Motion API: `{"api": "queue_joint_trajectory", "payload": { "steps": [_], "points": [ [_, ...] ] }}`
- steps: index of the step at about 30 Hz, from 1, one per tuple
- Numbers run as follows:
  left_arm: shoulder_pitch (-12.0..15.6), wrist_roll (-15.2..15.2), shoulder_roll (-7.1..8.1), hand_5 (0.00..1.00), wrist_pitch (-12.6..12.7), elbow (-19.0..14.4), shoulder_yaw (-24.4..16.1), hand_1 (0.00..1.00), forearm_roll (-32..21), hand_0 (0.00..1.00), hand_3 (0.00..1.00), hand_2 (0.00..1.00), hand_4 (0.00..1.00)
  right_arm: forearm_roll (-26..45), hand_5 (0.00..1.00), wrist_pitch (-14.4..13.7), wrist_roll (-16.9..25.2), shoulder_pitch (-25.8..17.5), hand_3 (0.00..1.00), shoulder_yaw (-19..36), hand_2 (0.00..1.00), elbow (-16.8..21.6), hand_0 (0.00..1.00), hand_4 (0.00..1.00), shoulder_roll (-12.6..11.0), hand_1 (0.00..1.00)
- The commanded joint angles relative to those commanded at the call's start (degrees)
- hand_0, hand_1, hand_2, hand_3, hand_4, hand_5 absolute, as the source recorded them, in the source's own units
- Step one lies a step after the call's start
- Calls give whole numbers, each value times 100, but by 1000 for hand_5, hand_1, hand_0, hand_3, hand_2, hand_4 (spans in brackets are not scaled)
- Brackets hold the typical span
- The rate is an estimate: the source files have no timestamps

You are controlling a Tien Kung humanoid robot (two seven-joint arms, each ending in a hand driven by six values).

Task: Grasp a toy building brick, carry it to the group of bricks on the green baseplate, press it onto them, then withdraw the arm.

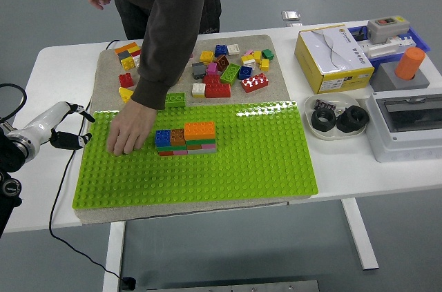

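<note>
While the person's hand (131, 133) lies flat on the green baseplate (242, 168), just left of the group of bricks (186, 139), the robot's left hand (59, 128) hangs off the baseplate's left edge, over the bare white table (62, 64); its fingers are spread loosely and hold nothing, so I judge the grasp not yet begun. No right arm shows in this single head view. The stacked group, blue, brown and orange on top with red, green and pink beneath, sits in the left-centre of the baseplate. Loose bricks (228, 71) lie scattered on the beige mat (107, 74) along the table's far edge, with one green brick (175, 100) right at the seam where mat meets baseplate. To my eye the next move calls for a reach to a brick, but the person's sleeve (169, 30) crosses the mat and the hand blocks the near-left approach to the stack. Whether a brick lies under that palm I cannot tell. Toward the table's right edge stand a yellow box (331, 57), a dish of black rings (338, 121) and a grey switch box (407, 126), all well clear.
</note>
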Motion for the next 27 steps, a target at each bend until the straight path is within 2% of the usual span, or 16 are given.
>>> {"api": "queue_joint_trajectory", "payload": {
  "steps": [4,11,15,19,24,25,27],
  "points": [
    [-61,-30,43,2,17,63,119,952,1,998,643,925,677,13,998,-7,0,9,878,-4,747,0,726,728,2,677],
    [-45,26,74,2,-29,60,100,953,4,998,649,925,689,84,998,-32,15,15,877,-42,748,0,726,728,-11,677],
    [-34,13,181,2,-25,42,158,954,-35,998,651,926,692,104,998,-50,29,22,877,-51,746,0,726,728,-28,677],
    [-102,-86,320,2,42,106,507,954,-98,998,654,928,702,104,998,-67,46,28,876,-39,744,0,725,728,-48,677],
    [-275,-275,330,2,151,207,1024,954,-116,998,654,928,702,56,998,-79,58,49,876,-16,744,0,725,728,-59,677],
    [-312,-300,327,2,158,200,1124,968,-110,998,760,946,768,44,998,-80,59,55,876,-10,743,0,725,727,-60,675],
    [-353,-326,332,2,166,175,1214,968,-100,998,760,946,768,34,998,-83,61,59,876,-4,743,0,725,727,-62,675]
  ]
}}
